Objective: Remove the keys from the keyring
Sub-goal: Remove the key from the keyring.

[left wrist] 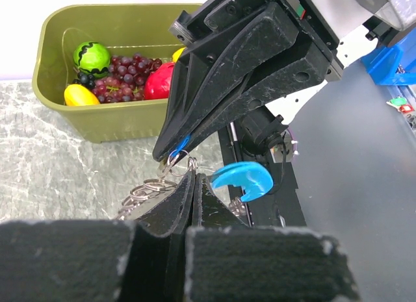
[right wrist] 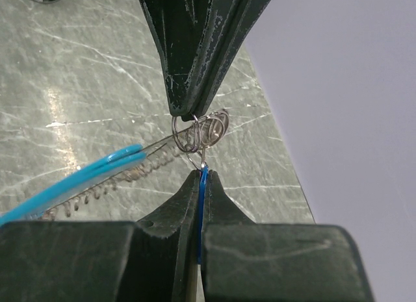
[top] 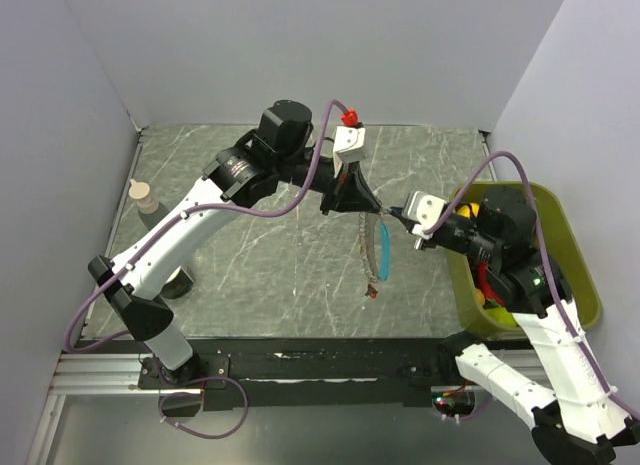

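The keyring (right wrist: 198, 133) is a cluster of silvery rings, held in the air between both grippers. From it a chain of links (top: 366, 255) dangles toward the table. My left gripper (left wrist: 192, 176) is shut on the rings (left wrist: 148, 187); in the right wrist view it comes down from above (right wrist: 188, 110). My right gripper (right wrist: 202, 176) is shut on a thin blue key (right wrist: 203, 185) that hangs from one ring. A curved light-blue strip (left wrist: 242, 178) hangs beside the chain (top: 382, 253). A small red-orange piece (top: 372, 293) sits at the chain's lower end. In the top view the two tips, left gripper (top: 372, 207) and right gripper (top: 397, 212), nearly meet.
An olive bin (top: 578, 247) holding grapes and other fruit (left wrist: 123, 75) stands at the right under the right arm. A small pale bottle (top: 143, 197) stands at the left edge of the marbled table (top: 270, 275). A dark round object (top: 181, 282) sits by the left arm.
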### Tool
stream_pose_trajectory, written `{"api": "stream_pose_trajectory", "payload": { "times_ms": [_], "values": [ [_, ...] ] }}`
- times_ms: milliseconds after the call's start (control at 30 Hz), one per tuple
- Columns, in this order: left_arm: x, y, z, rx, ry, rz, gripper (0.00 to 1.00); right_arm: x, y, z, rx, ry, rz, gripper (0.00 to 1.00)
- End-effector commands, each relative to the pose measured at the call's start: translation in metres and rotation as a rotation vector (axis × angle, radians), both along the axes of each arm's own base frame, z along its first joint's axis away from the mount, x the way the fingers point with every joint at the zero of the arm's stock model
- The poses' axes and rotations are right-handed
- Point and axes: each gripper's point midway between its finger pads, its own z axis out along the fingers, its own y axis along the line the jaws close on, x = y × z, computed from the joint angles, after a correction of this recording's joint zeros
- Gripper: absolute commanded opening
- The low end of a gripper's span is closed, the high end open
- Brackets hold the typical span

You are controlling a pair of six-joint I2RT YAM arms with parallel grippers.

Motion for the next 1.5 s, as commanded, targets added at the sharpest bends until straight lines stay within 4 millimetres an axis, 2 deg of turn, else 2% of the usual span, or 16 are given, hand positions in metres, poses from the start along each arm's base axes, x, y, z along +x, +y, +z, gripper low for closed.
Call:
{"api": "stream_pose_trajectory", "payload": {
  "times_ms": [0, 167, 367, 500, 667, 767, 833, 1133, 1467],
  "values": [
    [-0.015, 0.005, 0.042, -0.113, -0.07, -0.065, 0.04, 0.0, -0.008, 0.015, 0.013, -0.024, -0.049, 0.0],
    [-0.017, 0.007, 0.044, -0.114, -0.074, -0.072, 0.26, 0.0, -0.011, 0.024, 0.021, -0.039, -0.066, 0.0],
    [-0.02, 0.009, 0.044, -0.114, -0.08, -0.08, 0.34, -0.002, -0.01, 0.031, 0.038, -0.039, -0.057, 0.0],
    [-0.012, 0.006, 0.036, -0.1, -0.069, -0.039, 0.34, -0.004, -0.009, 0.032, 0.045, -0.031, -0.052, 0.0],
    [0.0, -0.004, 0.011, -0.046, -0.106, 0.008, 0.34, -0.005, -0.007, 0.036, 0.05, -0.03, -0.045, 0.0],
    [-0.003, -0.011, -0.004, -0.003, -0.147, 0.015, 0.33, -0.006, -0.006, 0.037, 0.052, -0.022, -0.035, 0.0],
    [-0.008, -0.015, -0.005, 0.006, -0.169, 0.007, 0.34, -0.007, -0.005, 0.039, 0.056, -0.024, -0.029, 0.0],
    [-0.01, -0.021, -0.014, 0.044, -0.239, 0.031, 0.34, -0.015, -0.003, 0.04, 0.081, -0.001, -0.002, 0.0],
    [0.003, -0.02, -0.014, 0.055, -0.28, 0.107, 0.32, -0.023, -0.003, 0.045, 0.101, 0.001, 0.012, 0.0]
  ]
}}
